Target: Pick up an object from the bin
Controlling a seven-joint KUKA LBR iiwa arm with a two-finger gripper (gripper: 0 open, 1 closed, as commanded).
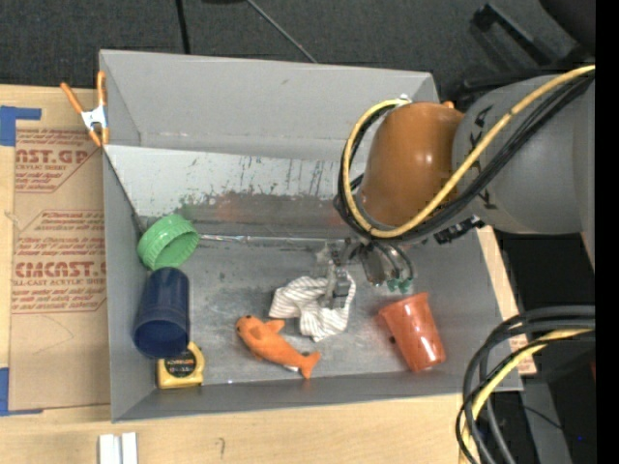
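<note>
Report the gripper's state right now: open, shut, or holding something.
Gripper: cannot be told; it sits at the crumpled white cloth in the middle of the bin.

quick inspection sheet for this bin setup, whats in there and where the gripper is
surface: grey metal bin, floor scuffed, back wall streaked
job's things: white striped cloth at mid-floor, right under the gripper
clutter: green lid, dark blue cup on its side and yellow tape measure at the left; orange toy fish beside the cloth; orange cup at the right
grippers: gripper low over the cloth, touching or nearly so
cables: yellow and black cables loop round the arm's orange cover
surroundings: thin black cord behind the bin
</note>
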